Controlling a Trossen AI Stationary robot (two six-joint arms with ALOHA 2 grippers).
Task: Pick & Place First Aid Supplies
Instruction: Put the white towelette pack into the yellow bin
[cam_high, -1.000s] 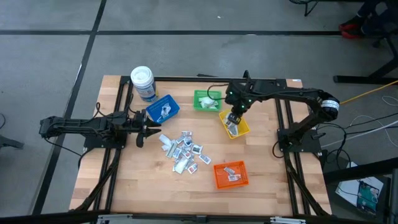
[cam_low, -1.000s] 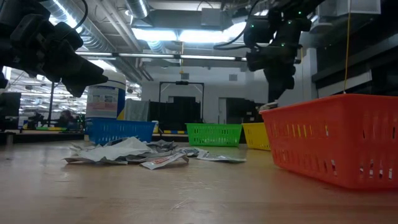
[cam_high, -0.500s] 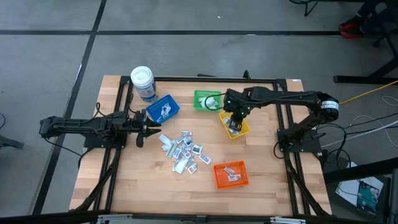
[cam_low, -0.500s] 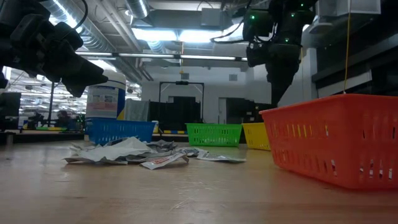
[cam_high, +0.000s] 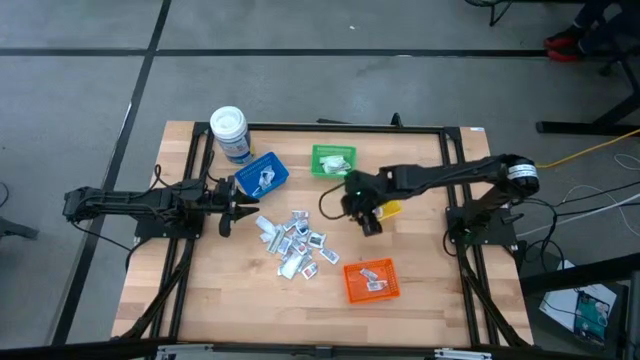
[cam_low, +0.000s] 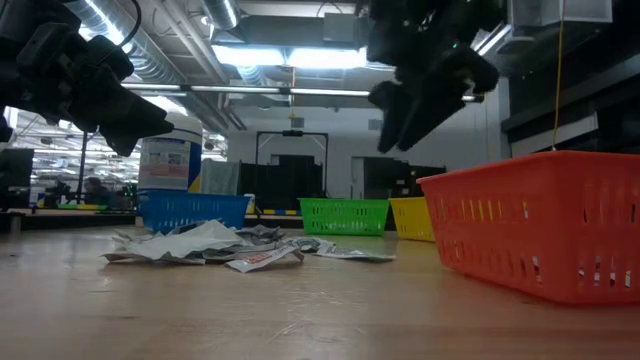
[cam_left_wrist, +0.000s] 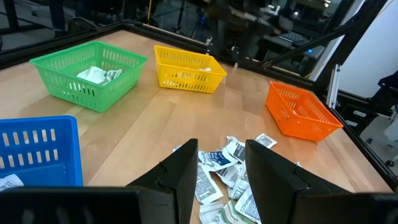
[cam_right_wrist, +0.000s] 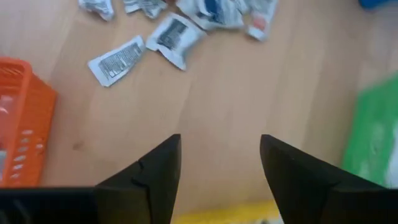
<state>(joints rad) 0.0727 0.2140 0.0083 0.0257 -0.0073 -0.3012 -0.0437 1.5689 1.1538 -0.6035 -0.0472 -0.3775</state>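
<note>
The right gripper (cam_high: 368, 224), fingers spread and empty, hangs between the yellow bin (cam_high: 391, 208) and the packets (cam_high: 295, 243), placed for another pick.

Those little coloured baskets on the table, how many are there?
4: a blue basket near the jar, a green basket at the far edge, a yellow basket partly under the right arm, an orange basket nearest the front.

Many small flat white and silvery paper packets (cam_high: 294, 242) with tiny red and blue marks lie in a loose, crumpled heap on the wooden tabletop (cam_high: 240, 300), some overlapping. More packets lie inside the blue, green and orange plastic baskets, apart from the heap.
</note>
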